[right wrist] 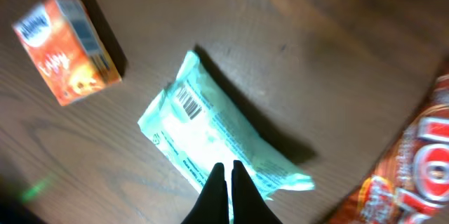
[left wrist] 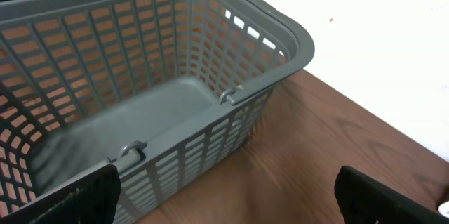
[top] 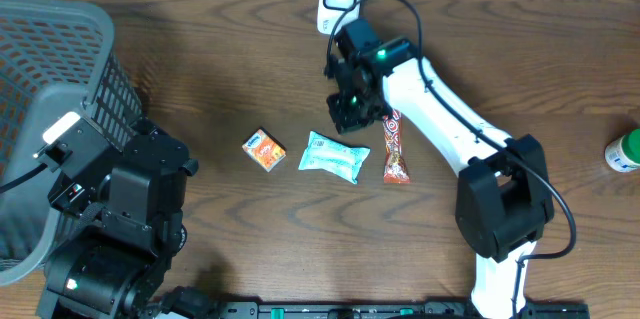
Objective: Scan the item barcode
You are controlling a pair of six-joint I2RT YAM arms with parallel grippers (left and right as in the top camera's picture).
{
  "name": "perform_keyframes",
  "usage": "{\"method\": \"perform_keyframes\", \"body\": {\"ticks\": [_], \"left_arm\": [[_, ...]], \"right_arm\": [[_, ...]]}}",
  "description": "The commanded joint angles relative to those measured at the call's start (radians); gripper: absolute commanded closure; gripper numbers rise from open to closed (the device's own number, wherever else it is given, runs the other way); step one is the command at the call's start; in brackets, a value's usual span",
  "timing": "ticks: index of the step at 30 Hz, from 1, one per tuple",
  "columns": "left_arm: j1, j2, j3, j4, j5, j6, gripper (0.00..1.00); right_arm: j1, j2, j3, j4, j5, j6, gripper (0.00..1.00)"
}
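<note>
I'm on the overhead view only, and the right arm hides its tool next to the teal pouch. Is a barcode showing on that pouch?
Observer: Yes. In the right wrist view the teal pouch lies with its barcode face up, near the end toward the orange box.
Operator: Is the right tool open?
Observer: No. The right tool is shut, tips together over the pouch. They do not pinch it.
Operator: And the left tool?
Observer: The left tool is open wide and pointed at the grey basket.
</note>
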Motion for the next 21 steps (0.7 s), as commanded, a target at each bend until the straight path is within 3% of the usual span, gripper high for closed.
{"method": "perform_keyframes", "body": {"ticks": [1,6,11,19,21], "left_arm": [[0.005,0.000,0.015,-0.003,-0.009,-0.005,0.02],[0.005,0.000,0.015,-0.003,-0.009,-0.005,0.02],[0.005,0.000,0.015,-0.003,-0.009,-0.005,0.02],[0.005,0.000,0.015,-0.003,-0.009,-0.005,0.02],[0.005,0.000,0.015,-0.003,-0.009,-0.005,0.02]], "right_arm": [[0.032,-0.004,-0.117,0.046,-0.026,0.013,0.99],[0.044,-0.003,-0.290,0.201,-0.026,0.061,0.95],[0.045,-0.003,-0.433,0.308,-0.025,0.098,0.99],[0.029,-0.069,-0.292,0.193,-0.021,0.094,0.99],[0.018,-0.113,-0.231,0.132,-0.021,0.085,0.90]]}}
